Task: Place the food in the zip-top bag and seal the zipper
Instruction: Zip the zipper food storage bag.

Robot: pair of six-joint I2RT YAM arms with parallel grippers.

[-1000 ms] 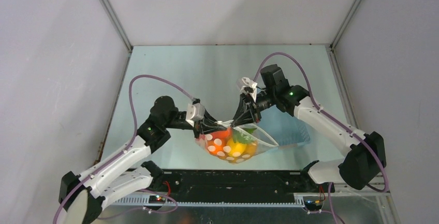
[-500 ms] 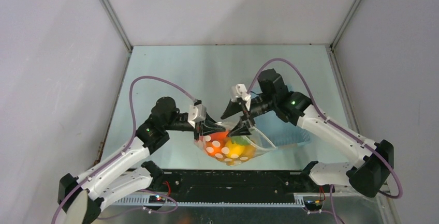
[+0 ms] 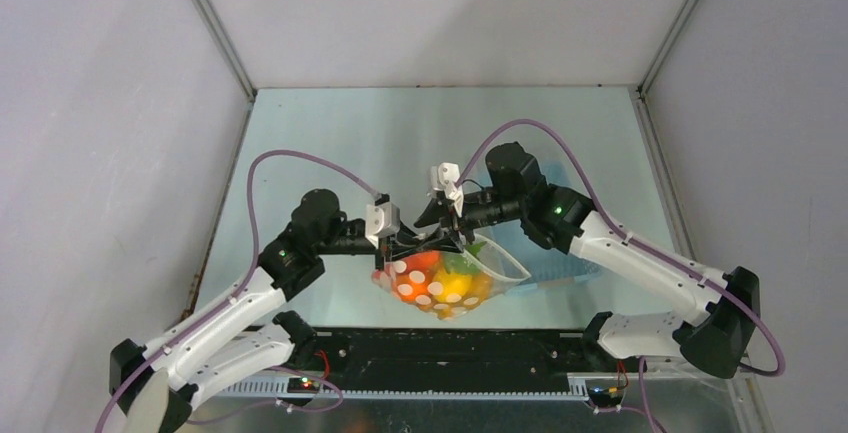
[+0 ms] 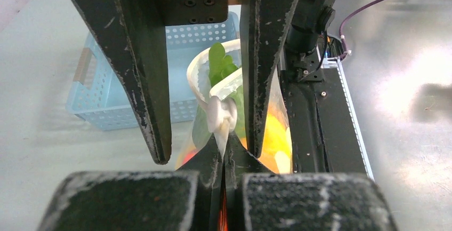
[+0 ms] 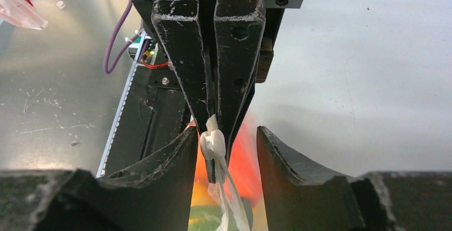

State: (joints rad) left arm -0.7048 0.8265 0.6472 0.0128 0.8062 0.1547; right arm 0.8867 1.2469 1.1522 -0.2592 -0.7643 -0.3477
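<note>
The clear dotted zip-top bag (image 3: 447, 295) hangs just above the table with the food (image 3: 438, 275) inside: red, orange, yellow and green pieces. My left gripper (image 3: 404, 247) is shut on the bag's top corner, right behind the zipper's white slider (image 4: 221, 114). In the left wrist view its fingertips (image 4: 224, 151) pinch the white strip. My right gripper (image 3: 454, 239) is open, and its fingers (image 5: 169, 159) straddle the slider (image 5: 213, 143) without closing on it. The bag's mouth (image 4: 205, 73) gapes open beyond the slider, with a green piece (image 4: 219, 63) showing.
A light blue perforated basket (image 3: 562, 253) lies on the table to the right, behind the bag, and also shows in the left wrist view (image 4: 101, 100). The black base rail (image 3: 450, 348) runs along the near edge, under the bag.
My right gripper has opened and swung left along the bag's top edge, now straddling the slider beside the left gripper. The left gripper has kept its hold.
</note>
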